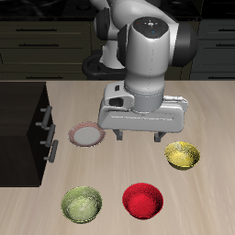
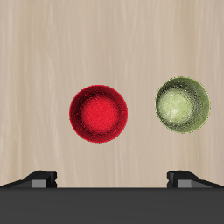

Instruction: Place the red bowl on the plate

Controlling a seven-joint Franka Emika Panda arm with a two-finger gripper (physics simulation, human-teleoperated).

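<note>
pale wood tabletop (image 1: 207, 119) runs under everything, with dark cabinets behind and a dark drawer unit (image 1: 23, 128) at one side. your gripper (image 1: 144, 135) hangs above the middle of the table, fingers spread wide and holding nothing; in the wrist view both fingertips (image 2: 42, 178) show far apart at the frame edge, with bare wood between them.

the red bowl (image 1: 142, 200) sits near the table's front edge, well apart from the gripper and lower than it. it lies forward of the tool, toward the front edge and almost straight ahead, so you'll likely need to come forward and then down. in the wrist view the red bowl (image 2: 98, 114) is nearly centred between the fingers, a fair sign the sideways line-up is close. being round, it has no long axis to match; a pinch on the rim looks like the sensible choice.

the green bowl (image 1: 82, 204) stands just along the front edge from it, close enough to watch as you descend. the yellow bowl (image 1: 183, 155) is farther back. the plate (image 1: 87, 136) lies beside the drawer unit, bare.

the arm's body hides the table behind the gripper, and the fingers themselves are hard to make out in the exterior view.
</note>
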